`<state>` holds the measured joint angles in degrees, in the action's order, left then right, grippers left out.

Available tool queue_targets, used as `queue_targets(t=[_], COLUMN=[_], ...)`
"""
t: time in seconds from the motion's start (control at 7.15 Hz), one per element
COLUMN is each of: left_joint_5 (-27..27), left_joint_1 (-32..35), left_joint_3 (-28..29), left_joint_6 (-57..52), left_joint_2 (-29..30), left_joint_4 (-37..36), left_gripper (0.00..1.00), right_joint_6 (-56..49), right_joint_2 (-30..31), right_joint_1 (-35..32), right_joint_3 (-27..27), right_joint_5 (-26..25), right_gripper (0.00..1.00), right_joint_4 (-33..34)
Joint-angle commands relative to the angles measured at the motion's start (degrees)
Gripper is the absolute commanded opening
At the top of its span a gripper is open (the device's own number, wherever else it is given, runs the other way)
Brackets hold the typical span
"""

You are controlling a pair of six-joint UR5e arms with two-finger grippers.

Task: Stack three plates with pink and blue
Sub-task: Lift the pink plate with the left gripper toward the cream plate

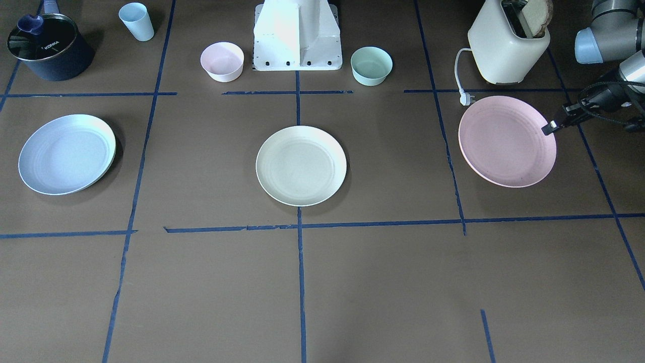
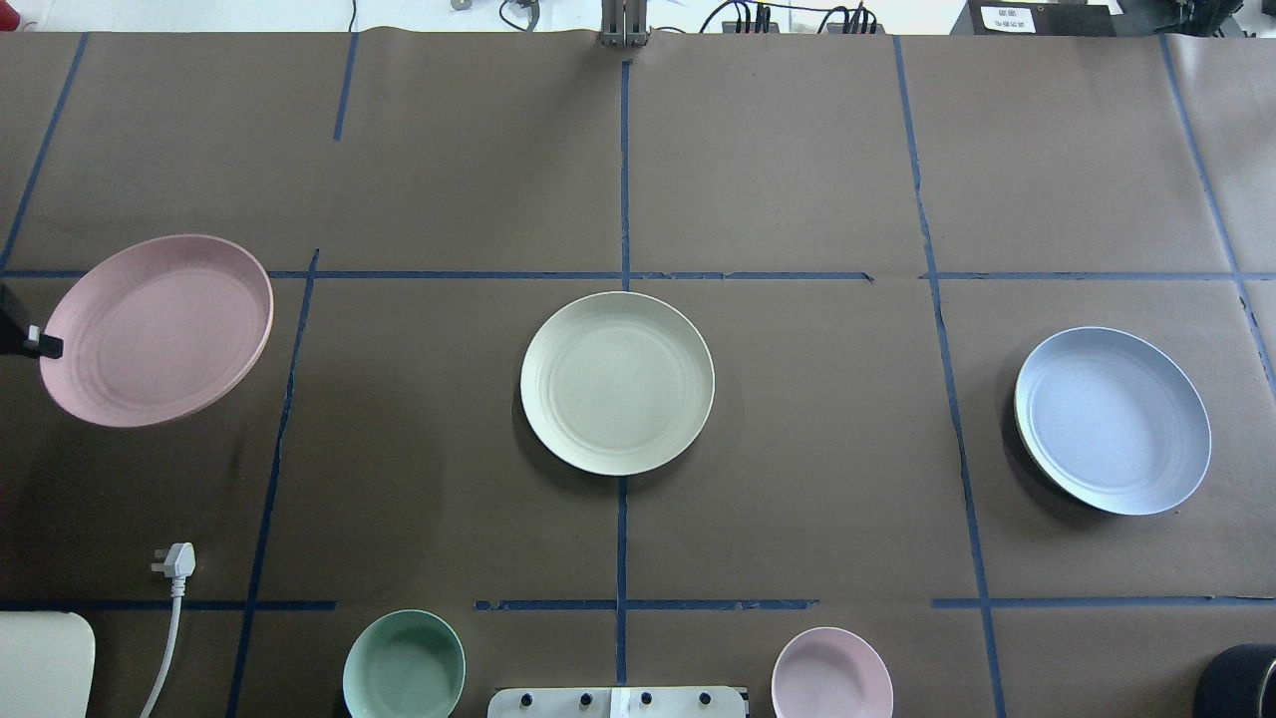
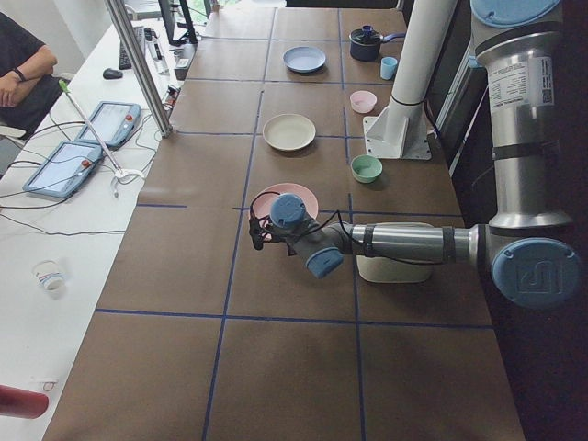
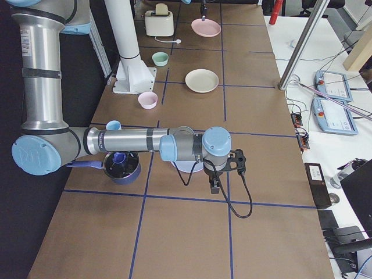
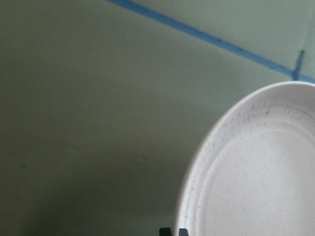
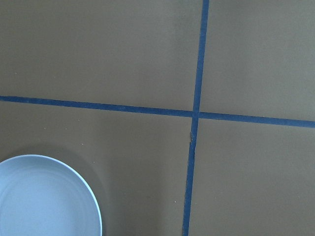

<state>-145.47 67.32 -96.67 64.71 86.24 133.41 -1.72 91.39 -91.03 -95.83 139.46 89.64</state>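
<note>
The pale pink plate (image 1: 506,143) hangs tilted above the table on my left side, with its shadow below it in the overhead view (image 2: 155,329). My left gripper (image 1: 552,126) is shut on its rim; the left wrist view shows the plate (image 5: 256,187) close up. The cream plate (image 1: 301,165) lies flat at the table's centre. The pale blue plate (image 1: 65,154) lies on my right side, with a greenish edge showing under its rim. My right gripper (image 4: 215,185) hangs just beside the blue plate (image 6: 44,196); I cannot tell whether it is open or shut.
A cream toaster (image 1: 506,45) holding bread stands behind the pink plate, its plug (image 1: 464,98) lying loose. A small pink bowl (image 1: 222,61) and a mint-green bowl (image 1: 371,65) flank the robot base (image 1: 297,35). A dark pot (image 1: 48,48) and a blue cup (image 1: 137,21) stand behind the blue plate.
</note>
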Motion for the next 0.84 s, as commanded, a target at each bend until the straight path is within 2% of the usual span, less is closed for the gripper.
queue_targets(t=[0.0, 0.14, 0.28, 0.7], left_joint_5=[2.63, 4.74, 9.8, 24.84], left_joint_1=[-0.61, -3.57, -11.52, -24.73], left_joint_3=[-2.11, -3.34, -4.92, -13.7], left_joint_6=[6.27, 11.96, 21.33, 28.59], left_joint_2=[6.47, 9.01, 13.82, 21.93], left_joint_4=[-5.61, -5.8, -7.89, -24.12], left_gripper=[0.0, 0.0, 0.0, 0.0], right_joint_6=[6.77, 7.69, 8.74, 9.1], right_joint_2=[0.1, 0.28, 0.54, 0.63], right_joint_1=[1.89, 2.17, 2.43, 3.4], right_joint_3=[-1.54, -2.77, -4.78, -5.33], right_joint_5=[-0.06, 0.11, 0.29, 0.64], right_gripper=[1.0, 1.0, 1.0, 1.0], right_joint_4=[-0.08, -0.08, 0.01, 0.19])
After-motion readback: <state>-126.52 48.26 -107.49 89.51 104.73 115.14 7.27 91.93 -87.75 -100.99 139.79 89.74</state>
